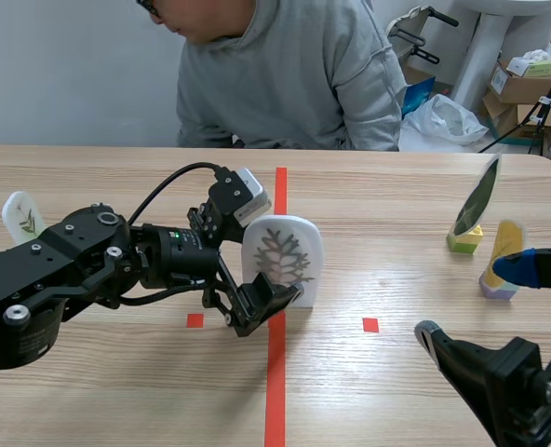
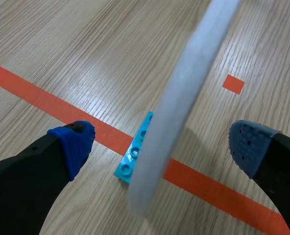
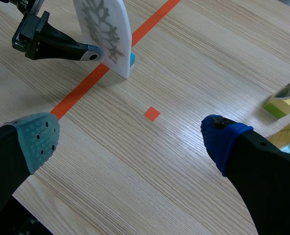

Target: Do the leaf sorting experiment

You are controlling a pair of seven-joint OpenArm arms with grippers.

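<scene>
A white card (image 1: 285,256) printed with a branching grey leaf stands upright on a small blue brick base (image 2: 135,156), right on the red centre tape line. My left gripper (image 1: 248,270) is open around it. In the left wrist view the card's edge (image 2: 194,98) rises between the two fingers with a gap on each side. The right wrist view shows the same card (image 3: 106,34) ahead to the left, with one left finger (image 3: 57,44) beside it. My right gripper (image 1: 476,303) stands open near the front right of the table, holding nothing.
A small white leaf card (image 1: 21,216) stands at the far left. At the right are a tilted card on a green-yellow base (image 1: 464,240) and a yellow card (image 1: 503,256) on a purple base. A person (image 1: 285,74) sits across the table.
</scene>
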